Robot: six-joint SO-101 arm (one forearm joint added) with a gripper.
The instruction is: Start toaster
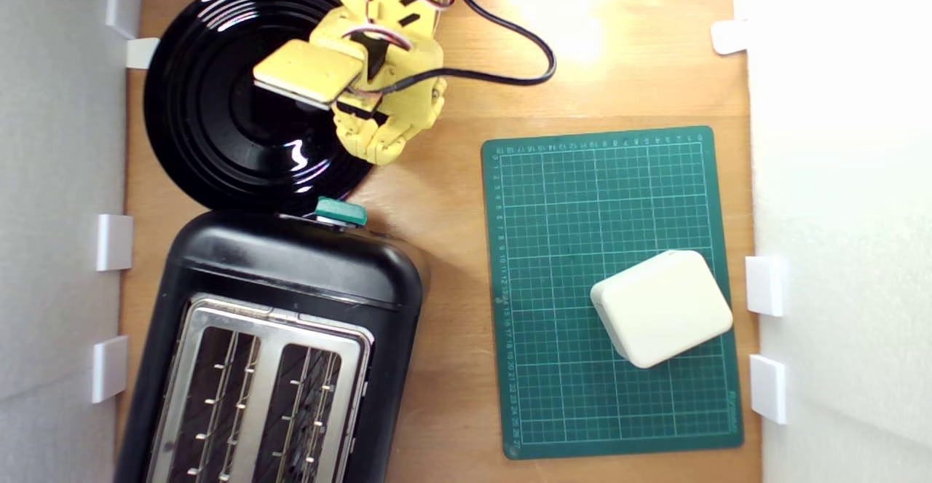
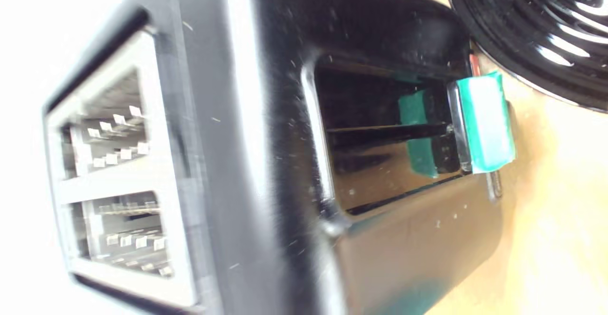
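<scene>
step: retreat, lever already pressed down | toaster (image 1: pixel 291 344) was stood at exterior view's lower left, teal lever tab (image 1: pixel 340 211) facing end effector (image 1: pixel 378 149) | finger spacing could not be told | next: arm to be withdrawn from toaster

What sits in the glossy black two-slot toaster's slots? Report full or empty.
Empty. Both slots of the glossy black two-slot toaster show only bare wire guides inside its silver top plate; no bread appears in the exterior or wrist view.

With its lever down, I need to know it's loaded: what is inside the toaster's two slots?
Only wire guides show in both slots of the toaster; no bread is visible. The slot bottoms are too dark to tell.
</scene>
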